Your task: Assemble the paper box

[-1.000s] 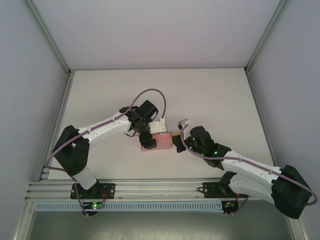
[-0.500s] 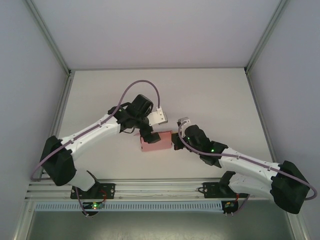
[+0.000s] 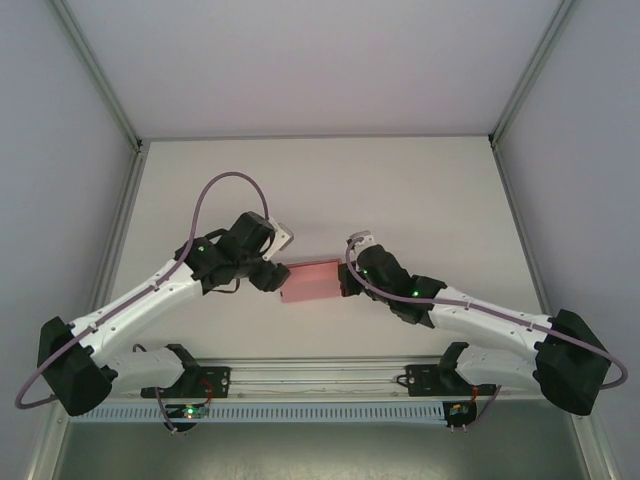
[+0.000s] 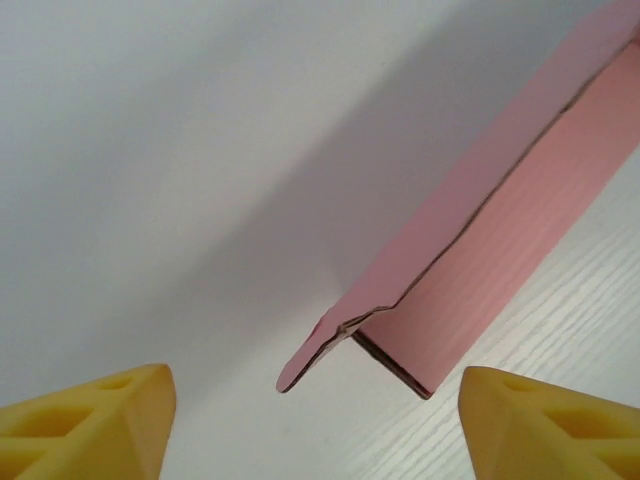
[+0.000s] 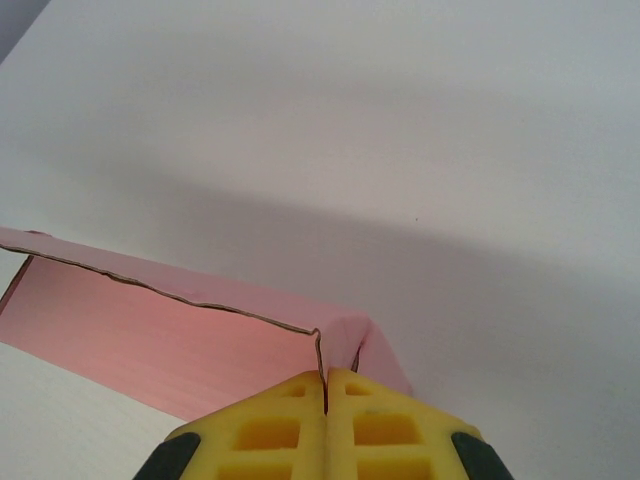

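The pink paper box (image 3: 312, 281) is held up above the white table between the two arms, partly folded. My right gripper (image 5: 325, 388) is shut on the box's right end flap (image 5: 345, 340), its yellow fingers pressed together on the thin card. The box's long pink side (image 5: 150, 320) runs off to the left in the right wrist view. My left gripper (image 4: 310, 420) is open, its yellow fingertips (image 4: 90, 425) wide apart just short of the box's left end (image 4: 400, 330), where a rounded flap (image 4: 310, 358) sticks out. Seen from above, the left gripper (image 3: 270, 275) sits by the box's left edge.
The white table (image 3: 420, 190) stretches bare behind the box. Grey walls and metal frame posts (image 3: 128, 150) close in the workspace on both sides. A rail (image 3: 320, 378) runs along the near edge at the arm bases.
The left arm has swung left and drawn back from the box, ending off its left end with fingers open. The right gripper has kept its hold on the right end, shifting slightly left.
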